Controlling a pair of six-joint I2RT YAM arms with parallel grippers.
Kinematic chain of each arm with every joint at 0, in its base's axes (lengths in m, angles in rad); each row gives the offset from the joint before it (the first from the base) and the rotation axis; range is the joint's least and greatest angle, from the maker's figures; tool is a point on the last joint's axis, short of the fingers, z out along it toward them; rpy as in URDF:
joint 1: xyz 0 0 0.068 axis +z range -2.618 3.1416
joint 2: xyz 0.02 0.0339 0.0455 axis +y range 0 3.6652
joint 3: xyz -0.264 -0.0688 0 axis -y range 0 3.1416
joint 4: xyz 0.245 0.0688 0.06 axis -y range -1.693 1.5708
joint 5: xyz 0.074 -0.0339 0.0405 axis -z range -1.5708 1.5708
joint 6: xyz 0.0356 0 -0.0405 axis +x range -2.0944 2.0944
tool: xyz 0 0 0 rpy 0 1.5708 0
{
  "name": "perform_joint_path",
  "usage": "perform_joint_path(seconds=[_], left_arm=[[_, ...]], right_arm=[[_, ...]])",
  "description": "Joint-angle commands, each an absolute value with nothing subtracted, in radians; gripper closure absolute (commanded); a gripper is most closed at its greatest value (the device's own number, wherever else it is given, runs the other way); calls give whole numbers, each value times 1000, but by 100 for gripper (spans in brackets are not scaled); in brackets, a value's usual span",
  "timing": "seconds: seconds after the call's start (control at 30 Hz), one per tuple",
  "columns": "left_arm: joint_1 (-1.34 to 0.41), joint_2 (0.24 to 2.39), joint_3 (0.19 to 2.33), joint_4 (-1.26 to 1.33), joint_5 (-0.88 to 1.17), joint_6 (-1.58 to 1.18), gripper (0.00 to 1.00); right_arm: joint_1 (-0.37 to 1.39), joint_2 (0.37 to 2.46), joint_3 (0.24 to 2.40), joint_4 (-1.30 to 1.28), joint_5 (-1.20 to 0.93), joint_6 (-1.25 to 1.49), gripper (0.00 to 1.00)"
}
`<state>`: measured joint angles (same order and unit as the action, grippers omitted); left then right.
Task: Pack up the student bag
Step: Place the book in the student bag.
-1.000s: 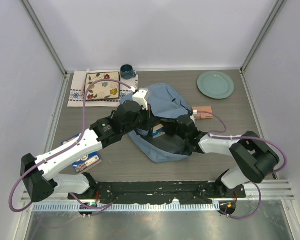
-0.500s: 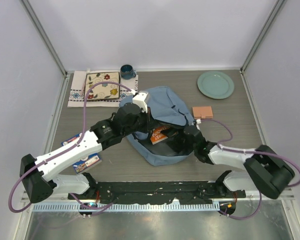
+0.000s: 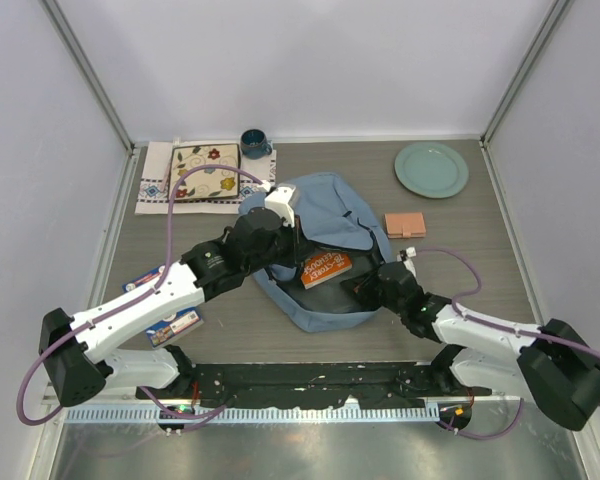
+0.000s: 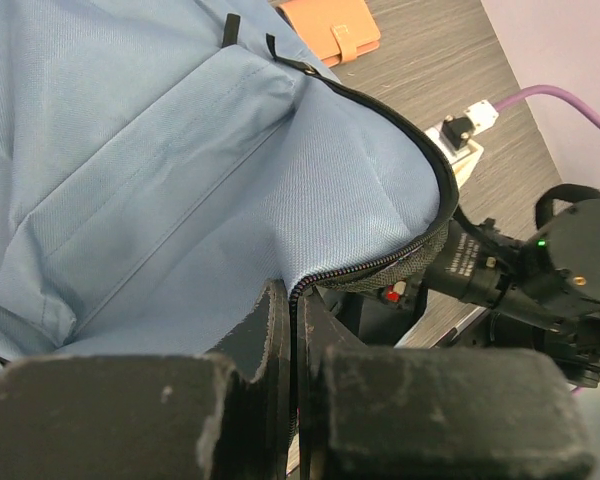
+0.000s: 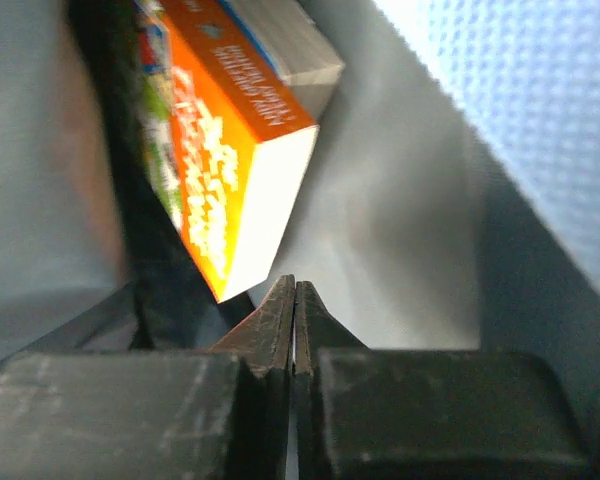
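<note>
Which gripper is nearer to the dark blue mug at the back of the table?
Left. The left gripper pinches the student bag at its zipper edge, not far in front of the mug; the right gripper is at the bag's near right side, farther off.

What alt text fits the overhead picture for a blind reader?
A blue student bag lies open mid-table with an orange book in its mouth. The left pincer grips the bag's zipper edge while the right pincer points at the opening from the near side. A green plate sits far right.
</note>
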<state>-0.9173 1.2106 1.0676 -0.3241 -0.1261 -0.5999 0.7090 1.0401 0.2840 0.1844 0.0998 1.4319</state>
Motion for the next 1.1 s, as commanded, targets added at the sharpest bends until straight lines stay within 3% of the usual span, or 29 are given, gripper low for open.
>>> perform_joint_path(seconds=[0.0, 0.2, 0.33, 0.43, 0.47, 0.53, 0.73, 0.93, 1.03, 1.07], left_arm=[[-920, 1201, 1085, -242, -115, -614, 100], [-922, 1201, 1077, -255, -103, -620, 100], [-920, 1206, 1068, -258, -103, -618, 100], [-920, 1218, 1065, -267, -107, -618, 100], [-920, 1227, 1066, -268, -109, -618, 100], [-919, 1236, 1069, -275, -112, -608, 100], [-913, 1267, 1086, -278, -97, -606, 100], [-913, 1278, 1071, -255, -71, -635, 98], [-913, 1287, 1057, -245, -51, -652, 92], [-913, 1290, 1052, -235, -13, -653, 85]], right_arm=[[716, 1150, 302, 316, 92, 1436, 95], [716, 1331, 420, 503, 83, 1419, 95], [716, 1425, 550, 482, 81, 1378, 94], [716, 1448, 546, 492, 78, 1358, 83], [716, 1442, 532, 495, 83, 1358, 72], [716, 1407, 462, 514, 87, 1361, 64], [719, 1087, 292, 436, 103, 1316, 50], [727, 642, 322, 39, 146, 1207, 39], [727, 494, 334, -133, 202, 1198, 35], [727, 403, 340, -212, 224, 1192, 33]])
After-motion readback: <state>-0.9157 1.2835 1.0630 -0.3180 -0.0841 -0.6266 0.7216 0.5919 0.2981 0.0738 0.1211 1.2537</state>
